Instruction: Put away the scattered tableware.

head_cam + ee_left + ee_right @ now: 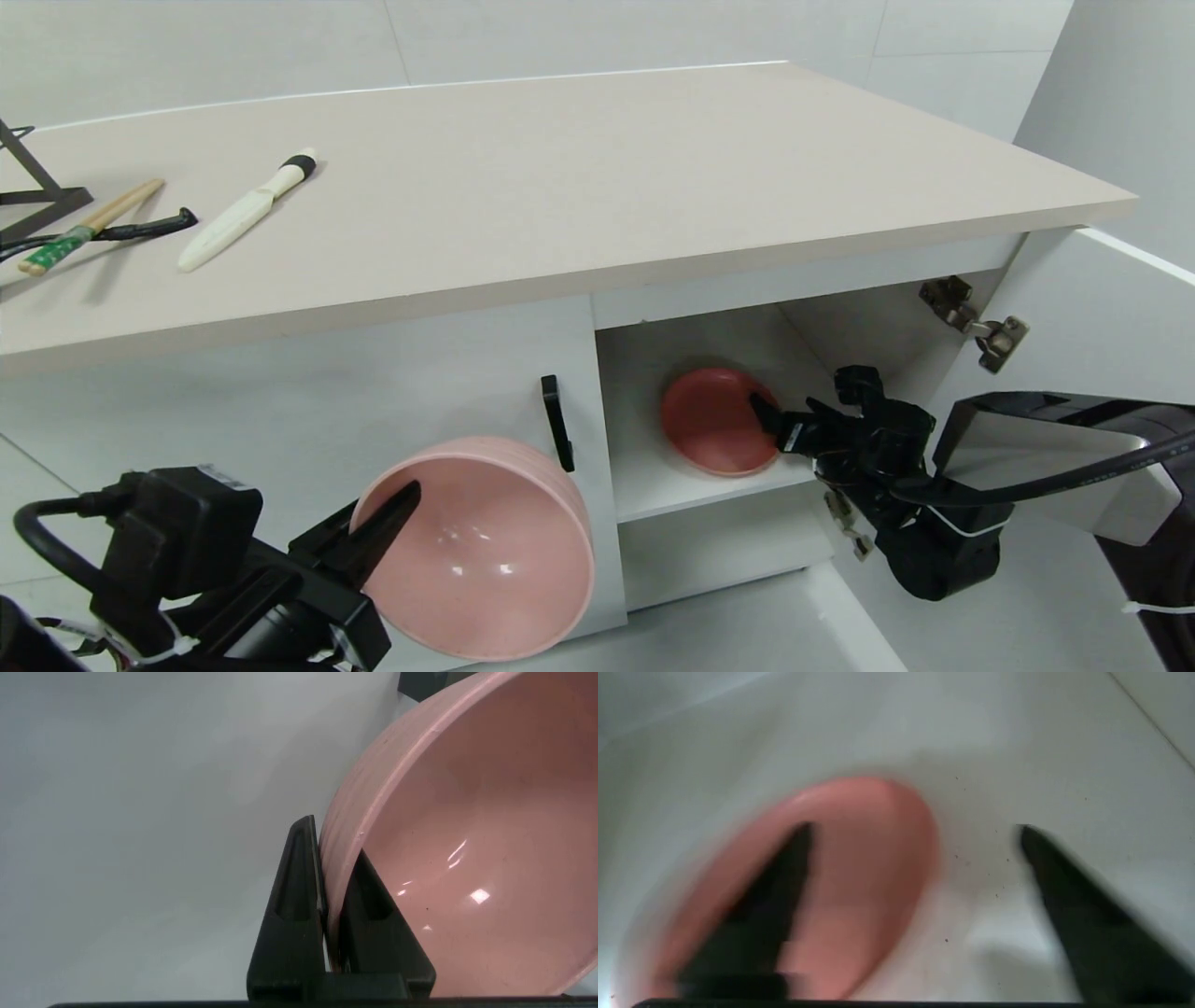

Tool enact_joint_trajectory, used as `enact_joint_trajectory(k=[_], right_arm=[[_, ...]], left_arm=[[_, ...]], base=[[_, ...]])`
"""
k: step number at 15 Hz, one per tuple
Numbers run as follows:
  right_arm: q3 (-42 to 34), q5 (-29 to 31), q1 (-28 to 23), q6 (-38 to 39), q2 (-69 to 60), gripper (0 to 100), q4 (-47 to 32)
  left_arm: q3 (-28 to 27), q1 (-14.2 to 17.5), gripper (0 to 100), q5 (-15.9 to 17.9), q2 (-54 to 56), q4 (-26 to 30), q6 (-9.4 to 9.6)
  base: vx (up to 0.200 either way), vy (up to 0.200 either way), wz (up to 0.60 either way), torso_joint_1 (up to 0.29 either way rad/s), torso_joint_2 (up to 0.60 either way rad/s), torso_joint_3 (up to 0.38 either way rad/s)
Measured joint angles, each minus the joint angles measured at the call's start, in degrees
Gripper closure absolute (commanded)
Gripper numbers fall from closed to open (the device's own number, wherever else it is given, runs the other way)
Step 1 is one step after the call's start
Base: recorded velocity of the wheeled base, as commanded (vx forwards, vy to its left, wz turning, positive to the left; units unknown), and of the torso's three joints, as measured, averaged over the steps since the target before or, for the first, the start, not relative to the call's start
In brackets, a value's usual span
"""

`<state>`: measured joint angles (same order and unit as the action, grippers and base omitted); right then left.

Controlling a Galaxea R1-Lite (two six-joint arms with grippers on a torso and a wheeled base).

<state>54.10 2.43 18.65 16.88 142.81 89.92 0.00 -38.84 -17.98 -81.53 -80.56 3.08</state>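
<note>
The left wrist view shows the left pincer (329,854) clamped on the rim of the pink bowl (467,840), one finger inside, one outside; the head view puts this bowl before the closed cabinet door (373,392). The right pincer (913,831) is wide open at the red plate (831,877) on the cabinet shelf (653,485). A cream knife (247,210) lies near the left edge of the beige counter (607,187).

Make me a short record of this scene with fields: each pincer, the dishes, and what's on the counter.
left pincer: shut on the rim of the pink bowl, in front of the closed cupboard door
right pincer: open, inside the cupboard at the red plate
red plate: on the shelf
counter: cream knife and wooden stick, left end
</note>
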Motion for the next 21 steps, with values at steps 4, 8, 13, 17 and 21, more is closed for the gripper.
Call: enact_joint_trajectory(k=[4, 8, 13, 17, 21], right_arm=[[-4.9, 0.1, 0.8, -0.7, -5.7, 0, 0.0], [-23.9, 0.0, 4.6, -4.7, -20.7, 0, 0.0], [-40.4, 0.1, 6.5, -11.1, -36.1, 0, 0.0], [-46.3, 0.1, 6.5, -11.3, -43.4, 0, 0.0], [-45.3, 0.1, 5.8, -18.2, -45.4, 0, 0.0]], left_arm=[[0.0, -0.2, 100, 0.0, 0.5, 0.1, 0.06], [0.0, -0.6, 100, 0.1, 2.5, 0.5, 4.66], [-1.4, -7.3, 100, 0.1, 0.7, -2.5, 5.89], [-5.1, -11.0, 100, -0.6, -8.6, -8.8, 9.53], [-12.3, -14.9, 100, -6.3, -16.1, -9.4, 11.17]], base=[[0.0, 0.0, 0.0, 0.0, 0.0, 0.0], [0.0, 0.0, 0.0, 0.0, 0.0, 0.0], [0.0, 0.0, 0.0, 0.0, 0.0, 0.0], [0.0, 0.0, 0.0, 0.0, 0.0, 0.0], [0.0, 0.0, 0.0, 0.0, 0.0, 0.0]])
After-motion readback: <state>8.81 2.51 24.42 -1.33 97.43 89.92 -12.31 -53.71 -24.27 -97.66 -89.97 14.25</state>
